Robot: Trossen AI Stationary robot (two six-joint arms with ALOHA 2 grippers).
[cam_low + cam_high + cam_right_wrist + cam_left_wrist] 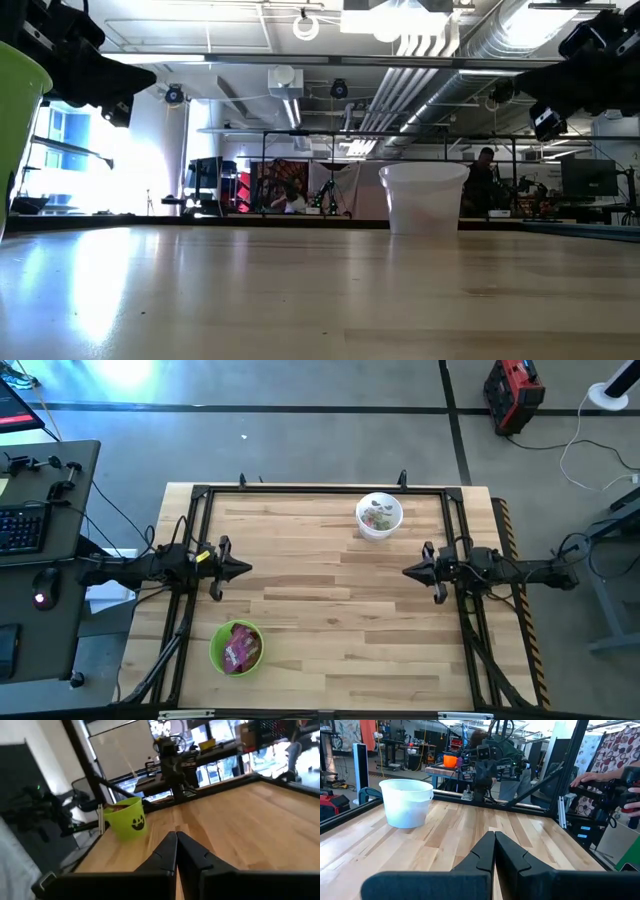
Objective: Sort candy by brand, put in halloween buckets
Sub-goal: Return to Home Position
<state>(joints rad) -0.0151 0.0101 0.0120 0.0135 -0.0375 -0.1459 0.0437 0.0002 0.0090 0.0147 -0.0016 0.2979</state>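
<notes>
A lime green bucket (pixel 236 648) stands by its base near the table's front left, with purple-magenta candy packets (pixel 240 650) inside; it also shows in the right wrist view (pixel 126 818). A white bucket (pixel 379 515) stands at the far side, right of centre, holding small wrapped candy (pixel 379 517); it also shows in the left wrist view (pixel 406 802). My left gripper (pixel 247 569) waits at the table's left edge, shut and empty, pointing level toward the right. My right gripper (pixel 407 571) waits at the right edge, shut and empty, pointing level toward the left.
A black metal frame (pixel 320 490) runs round the table's edges. The wooden tabletop (pixel 330 620) lies bare between the two grippers and the buckets. A person's hands (pixel 600 775) show beyond the table in the left wrist view. A desk with a keyboard (pixel 20 530) stands to the left.
</notes>
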